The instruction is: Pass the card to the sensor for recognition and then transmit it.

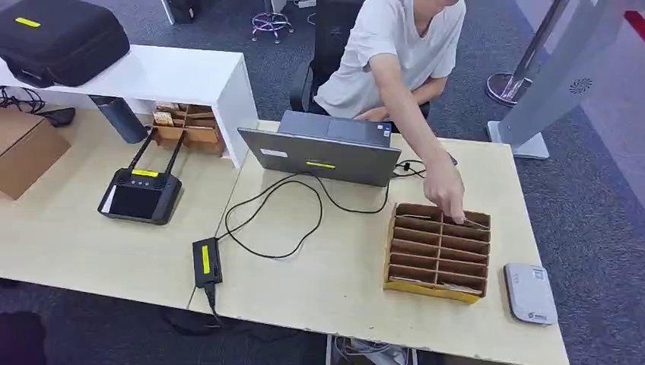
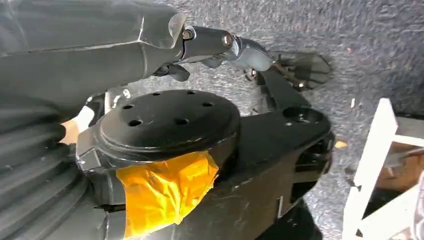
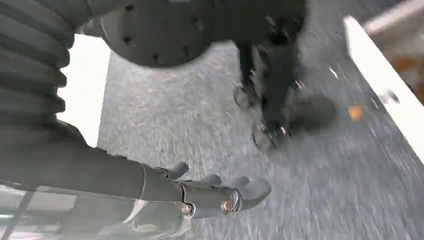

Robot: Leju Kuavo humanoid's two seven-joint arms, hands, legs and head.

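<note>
Left hand (image 2: 235,50) hanging over grey carpet, fingers nearly straight, holding nothing; right hand (image 3: 220,195) likewise low over the carpet, fingers slightly apart and empty. On the table (image 1: 91,243), cardboard slotted box (image 1: 437,251) at near right, a person's hand (image 1: 445,190) reaching into its far row; card itself impossible to make out. White sensor (image 1: 530,293) just right of the box. Laptop (image 1: 323,152) beyond, handheld remote controller at left.

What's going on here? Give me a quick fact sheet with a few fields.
Table: light wooden table
Card holder: slotted cardboard rack
Sensor: grey card reader, beside the rack
Person: hand reaching into the rack's far slots
Other gear: laptop, black handheld remote controller
Left hand: holds nothing, hanging over the floor
Right hand: holds nothing, hanging over the floor
</note>
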